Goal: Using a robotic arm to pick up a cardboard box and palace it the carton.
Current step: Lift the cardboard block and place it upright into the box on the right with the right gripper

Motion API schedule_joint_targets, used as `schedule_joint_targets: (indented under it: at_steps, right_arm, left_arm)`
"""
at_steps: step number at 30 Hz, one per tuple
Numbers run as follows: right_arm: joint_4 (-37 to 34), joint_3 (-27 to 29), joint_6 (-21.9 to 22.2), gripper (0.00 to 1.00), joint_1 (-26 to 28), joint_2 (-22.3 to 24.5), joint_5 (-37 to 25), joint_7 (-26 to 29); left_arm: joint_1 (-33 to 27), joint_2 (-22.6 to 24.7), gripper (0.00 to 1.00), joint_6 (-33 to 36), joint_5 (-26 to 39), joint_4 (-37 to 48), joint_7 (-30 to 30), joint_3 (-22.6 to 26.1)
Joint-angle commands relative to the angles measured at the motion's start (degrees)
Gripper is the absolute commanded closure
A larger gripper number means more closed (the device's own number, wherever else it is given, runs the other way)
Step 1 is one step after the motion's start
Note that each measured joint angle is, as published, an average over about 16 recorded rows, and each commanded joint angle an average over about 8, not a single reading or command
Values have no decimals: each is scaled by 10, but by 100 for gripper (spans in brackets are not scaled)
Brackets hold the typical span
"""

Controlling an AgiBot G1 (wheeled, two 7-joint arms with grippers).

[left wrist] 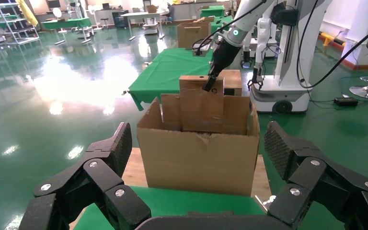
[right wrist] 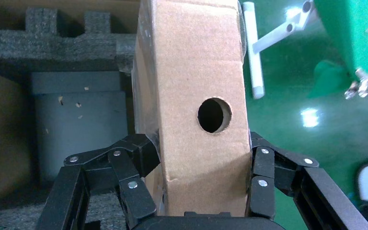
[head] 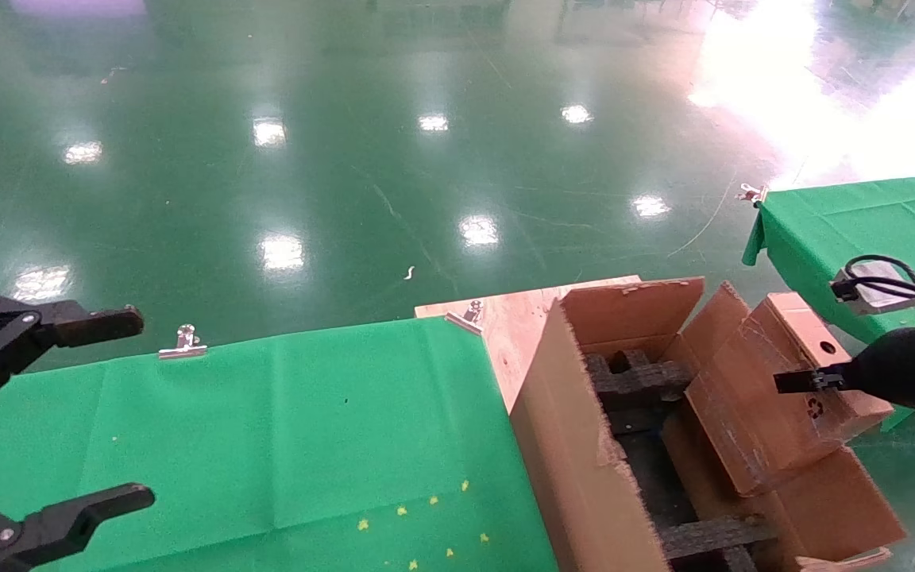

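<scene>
Right gripper [right wrist: 206, 211] pinches the cardboard box [head: 775, 389], tilted over the carton [head: 584, 477] at its far-side flap.
Box looks light, stiff, tape-slick; broad-face grip suits. Left gripper [head: 44, 413] idles spread.

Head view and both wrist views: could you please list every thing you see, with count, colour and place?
cardboard box: one, brown, round hole in one narrow face, held tilted over the carton's right side.
carton: one, brown, torn flaps, standing open beside the green table.
foam inserts: several pieces, black, inside the carton.
green table: one, near, left of the carton.
second green table: one, far right.
metal clips: three visible, silver, on table edges.
floor: glossy green.
left pincer: black, open, over the near table's left end.
right pincer: black, shut on the cardboard box.
</scene>
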Motion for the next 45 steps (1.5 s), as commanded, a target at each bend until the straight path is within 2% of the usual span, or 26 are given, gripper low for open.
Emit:
schedule_joint_targets:
  at_steps: [1, 13, 29, 45]
  right_arm:
    - [3, -2, 3, 100, -3, -3, -16, 27]
    - [-8, -1, 4, 100, -4, -8, -5, 14]
    - [-3, -5, -6, 100, -15, -35, -4, 49]
    - [-2, -23, 36, 100, -61, -67, -45, 103]
  left_arm:
    - [0, 0, 0, 0, 0, 0, 0, 0]
    - [0, 0, 0, 0, 0, 0, 0, 0]
    - [0, 0, 0, 0, 0, 0, 0, 0]
    - [0, 0, 0, 0, 0, 0, 0, 0]
